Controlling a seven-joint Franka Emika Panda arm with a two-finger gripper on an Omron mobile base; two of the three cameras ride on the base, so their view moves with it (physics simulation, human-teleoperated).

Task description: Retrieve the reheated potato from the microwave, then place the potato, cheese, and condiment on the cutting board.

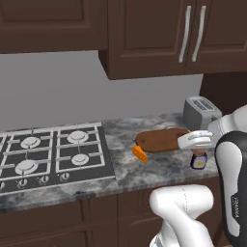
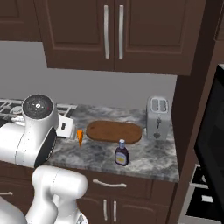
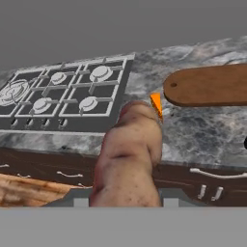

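The potato [image 3: 128, 159] is a lumpy brown piece rising large at the centre bottom of the hand view, clamped in the end effector [image 1: 193, 140], whose jaws are partly closed on it. In the left base view the end effector, still short of the counter, only overlaps the near right end of the cutting board [image 1: 161, 139], a reddish-brown oval lying flat on the speckled grey counter [image 1: 159, 169] with nothing resting on it. The cheese [image 1: 140, 154], an orange wedge, lies on the counter just beside the board's left end. The condiment [image 2: 121, 153], a squat dark bottle with a pale cap, stands upright on the counter in front of the board, near the counter's front edge. A toaster [image 2: 158, 117] stands at the board's right end. A gas cooktop [image 1: 50, 157] occupies the counter to the left. Dark wooden cabinets [image 2: 113, 33] hang above.
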